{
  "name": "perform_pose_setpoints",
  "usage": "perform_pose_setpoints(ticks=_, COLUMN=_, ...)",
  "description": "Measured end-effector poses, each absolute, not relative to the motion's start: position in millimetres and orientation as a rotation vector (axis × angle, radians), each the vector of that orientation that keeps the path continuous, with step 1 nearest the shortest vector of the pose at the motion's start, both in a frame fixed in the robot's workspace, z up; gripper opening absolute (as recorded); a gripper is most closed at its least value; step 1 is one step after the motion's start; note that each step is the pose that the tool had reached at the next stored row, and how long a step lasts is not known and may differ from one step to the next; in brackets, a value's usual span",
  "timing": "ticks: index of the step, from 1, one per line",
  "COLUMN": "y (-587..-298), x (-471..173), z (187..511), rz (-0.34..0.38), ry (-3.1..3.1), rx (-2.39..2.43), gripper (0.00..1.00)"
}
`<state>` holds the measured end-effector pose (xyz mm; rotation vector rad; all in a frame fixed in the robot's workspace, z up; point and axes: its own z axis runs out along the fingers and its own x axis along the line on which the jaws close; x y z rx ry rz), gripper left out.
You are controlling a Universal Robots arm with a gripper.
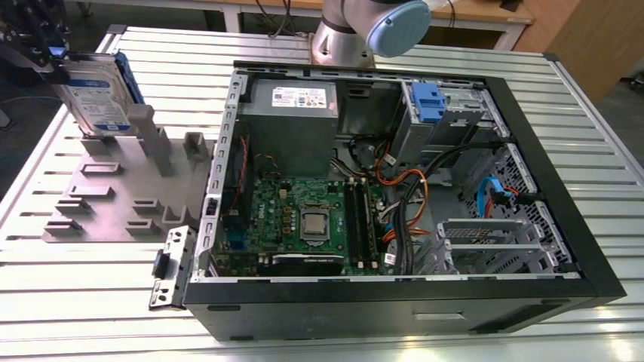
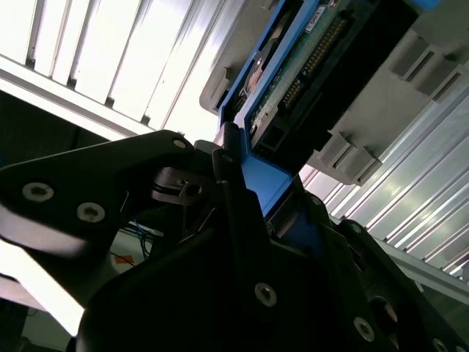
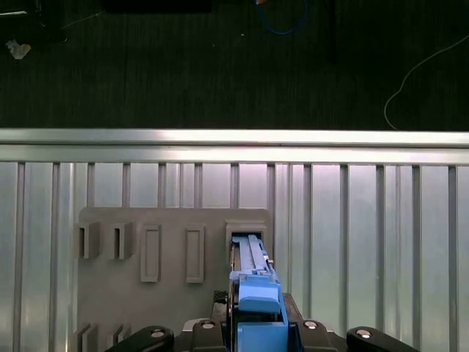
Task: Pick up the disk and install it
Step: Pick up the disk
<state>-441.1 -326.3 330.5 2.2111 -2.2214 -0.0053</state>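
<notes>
The disk (image 1: 93,94) stands on edge at the exterior view's far left, silver with a white-and-blue label and blue side rails. Its lower end sits at a slot of the grey holder plate (image 1: 111,204). My gripper (image 1: 48,59) is at the disk's upper end, shut on it. In the first wrist view the disk's blue rail (image 3: 253,286) runs from between my fingers down into a holder slot (image 3: 245,233). The second wrist view shows the disk's underside with its circuit board (image 2: 315,66) and the blue rail clamped by a black finger (image 2: 234,213).
An open computer case (image 1: 563,226) lies to the exterior view's right of the holder, with motherboard (image 1: 302,219), cables and a drive bay holding a blue clip (image 1: 427,98). The arm's base (image 1: 352,30) stands behind the case. The ribbed metal table (image 1: 60,317) ends near the holder.
</notes>
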Motion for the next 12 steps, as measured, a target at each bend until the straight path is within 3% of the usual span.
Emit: perform_pose_setpoints(ticks=12, y=-326.3, x=-441.1, z=333.2, rz=-0.005, ry=-2.221, rx=2.211, gripper=0.36)
